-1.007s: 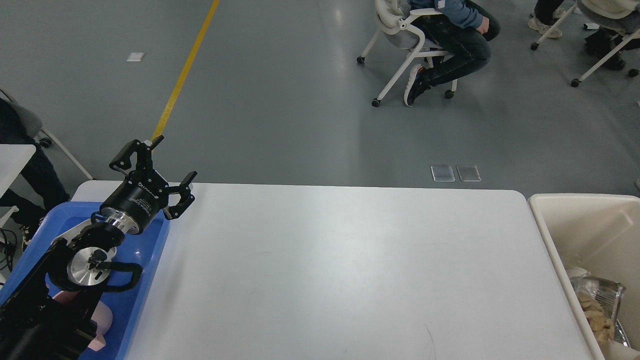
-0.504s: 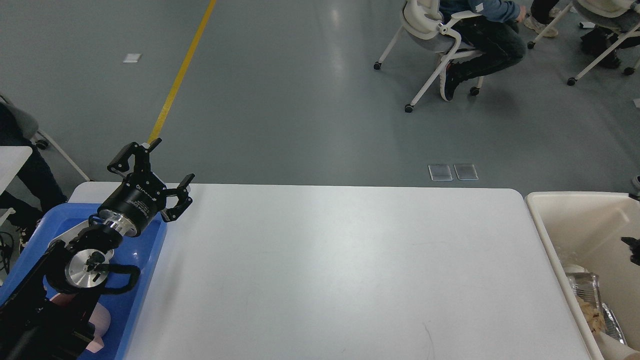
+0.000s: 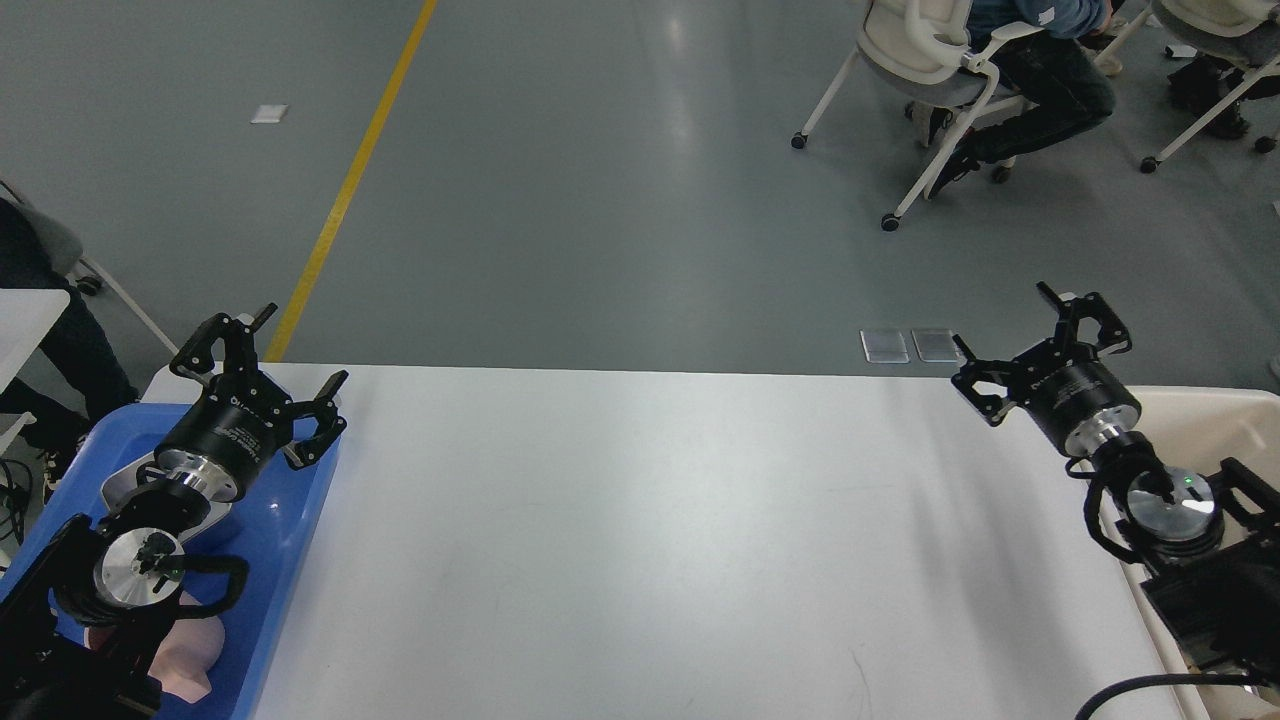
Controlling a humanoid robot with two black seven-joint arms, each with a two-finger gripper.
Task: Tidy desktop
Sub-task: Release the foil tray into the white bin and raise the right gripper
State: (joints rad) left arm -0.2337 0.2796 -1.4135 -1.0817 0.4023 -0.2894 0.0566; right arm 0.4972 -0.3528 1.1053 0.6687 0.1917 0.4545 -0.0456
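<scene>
The desktop [image 3: 680, 530] is a large white tabletop with rounded corners, bare across its whole visible surface. My left gripper [image 3: 262, 360] is open and empty, held above the far left corner of the desktop over the blue tray [image 3: 290, 520]. My right gripper [image 3: 1040, 340] is open and empty, held above the far right corner of the desktop beside the cream bin [image 3: 1200, 410].
The blue tray at the left holds a pink object [image 3: 185, 655], partly hidden by my left arm. The cream bin at the right is mostly hidden by my right arm. Beyond the table are grey floor, a yellow line [image 3: 345, 190] and seated people on wheeled chairs [image 3: 950, 60].
My right arm has come into view from the right, its gripper now over the far right corner. My left gripper has moved left and slightly down. A seated person rolled right.
</scene>
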